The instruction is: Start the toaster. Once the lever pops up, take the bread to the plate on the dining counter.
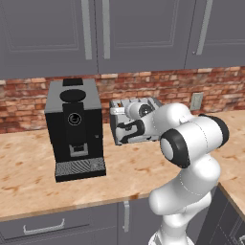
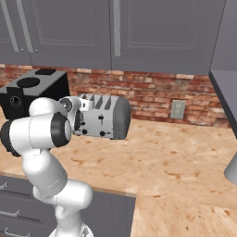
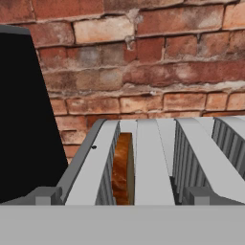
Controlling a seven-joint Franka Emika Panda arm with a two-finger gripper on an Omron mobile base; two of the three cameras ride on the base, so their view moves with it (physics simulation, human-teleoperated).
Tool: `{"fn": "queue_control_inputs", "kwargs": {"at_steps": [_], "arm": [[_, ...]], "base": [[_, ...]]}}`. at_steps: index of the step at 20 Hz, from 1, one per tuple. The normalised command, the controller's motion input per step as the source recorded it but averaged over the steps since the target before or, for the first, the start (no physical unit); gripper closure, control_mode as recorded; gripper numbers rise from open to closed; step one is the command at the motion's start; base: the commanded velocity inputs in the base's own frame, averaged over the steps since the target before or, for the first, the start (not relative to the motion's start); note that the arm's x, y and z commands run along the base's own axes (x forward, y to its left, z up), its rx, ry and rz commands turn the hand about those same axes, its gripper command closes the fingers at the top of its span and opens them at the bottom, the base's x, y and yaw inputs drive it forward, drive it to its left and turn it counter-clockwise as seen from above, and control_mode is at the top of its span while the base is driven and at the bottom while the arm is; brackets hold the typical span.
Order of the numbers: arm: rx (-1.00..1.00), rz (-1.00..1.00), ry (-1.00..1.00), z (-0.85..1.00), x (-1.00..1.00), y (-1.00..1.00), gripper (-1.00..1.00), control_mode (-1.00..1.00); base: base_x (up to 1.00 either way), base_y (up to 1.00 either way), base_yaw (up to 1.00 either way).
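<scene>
Left base view showed the wood-grain surface [image 1: 28, 162] under a red brick wall [image 1: 143, 83], with the black coffee machine [image 1: 74, 129] at left and the silver toaster [image 1: 125, 111] just beside it to the right, partly screened by the white arm [image 1: 191, 143], whose hand was pressed up near the toaster's front face. From the right base view the toaster [image 2: 109, 118] stood near the back of the surface, its two lever slots and small knobs facing the arm. Hand view looked along the toaster's top slots [image 3: 158, 158], where the bread [image 3: 122, 167] sat low in the left-hand slot, its brown edge showing. By that evidence the task had barely begun: the slice was loaded and its lever already down, but the wait and the carry to the plate both appeared to lie ahead. Judged by the rest, the gripper was spread to its widest and held nothing; whether it touched the toaster could not be told.
</scene>
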Motion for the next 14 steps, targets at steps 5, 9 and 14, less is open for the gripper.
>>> {"fn": "queue_control_inputs", "kwargs": {"at_steps": [5,9,14], "arm": [[0.00,0.00,0.00,0.00,0.00,0.00,-1.00,-1.00],[0.00,0.00,0.00,0.00,0.00,0.00,-1.00,-1.00],[0.00,0.00,0.00,0.00,0.00,0.00,-1.00,-1.00]], "base": [[0.00,0.00,0.00],[0.00,0.00,0.00],[0.00,0.00,0.00]]}}
